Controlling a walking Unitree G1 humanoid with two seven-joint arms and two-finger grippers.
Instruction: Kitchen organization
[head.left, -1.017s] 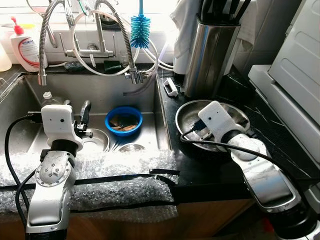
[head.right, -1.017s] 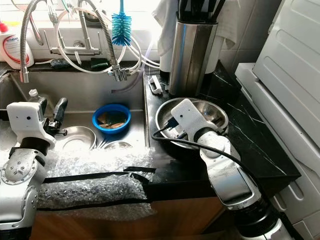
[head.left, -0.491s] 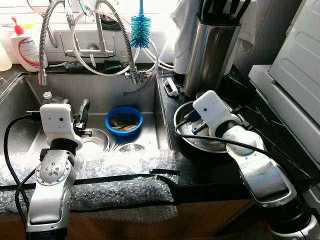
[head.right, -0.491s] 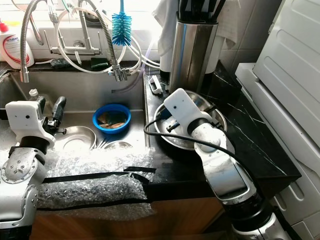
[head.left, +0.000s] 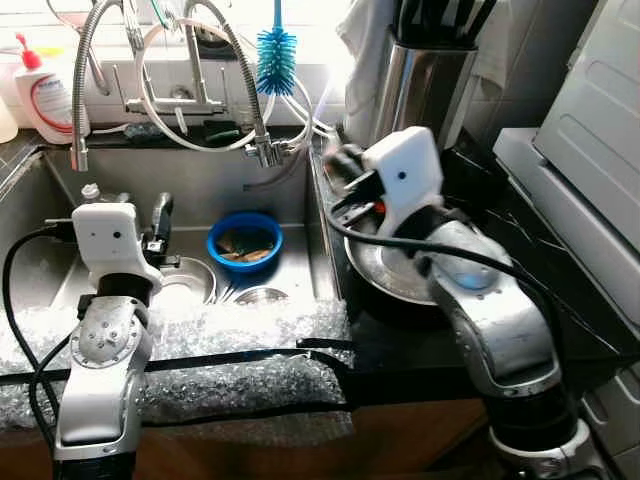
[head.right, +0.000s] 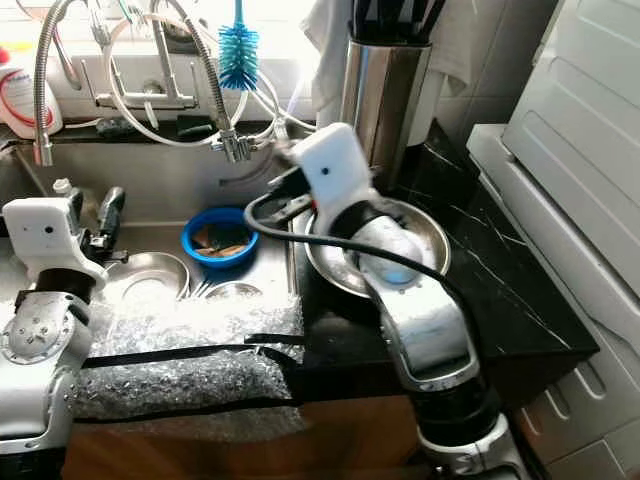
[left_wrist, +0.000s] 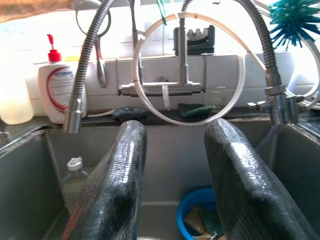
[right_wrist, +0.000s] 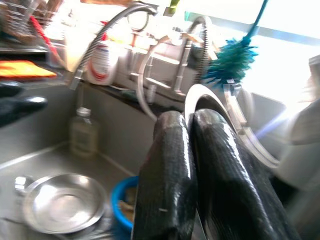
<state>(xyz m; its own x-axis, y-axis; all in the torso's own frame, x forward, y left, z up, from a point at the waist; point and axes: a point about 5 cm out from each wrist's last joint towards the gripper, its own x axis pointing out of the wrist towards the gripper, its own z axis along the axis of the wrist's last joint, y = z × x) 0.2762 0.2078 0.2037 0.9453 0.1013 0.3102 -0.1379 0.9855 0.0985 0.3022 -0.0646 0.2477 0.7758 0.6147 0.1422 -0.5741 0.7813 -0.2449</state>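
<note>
My right gripper (head.left: 336, 166) is raised over the counter's left edge beside the sink, blurred, pointing toward the faucet. In the right wrist view its fingers (right_wrist: 170, 165) are pressed shut on a shiny, round-rimmed metal item. Below its arm a steel bowl (head.left: 392, 276) rests on the black counter (head.left: 400, 340). My left gripper (head.left: 158, 216) hangs open inside the sink (head.left: 200, 185), its fingers (left_wrist: 230, 170) apart and empty. Beneath it lie a steel dish (head.left: 186, 282) and a blue bowl (head.left: 245, 240) holding scraps.
Faucet hoses (head.left: 255, 110) and a blue brush (head.left: 276, 52) hang behind the sink. A tall steel utensil holder (head.left: 420, 90) stands at the back of the counter. Bubble wrap (head.left: 200, 350) covers the sink's front edge. A soap bottle (head.left: 40, 90) is far left, a white appliance (head.left: 590, 130) right.
My right arm has lifted out of the steel bowl and swung up and left toward the sink's edge. The left arm has stayed put.
</note>
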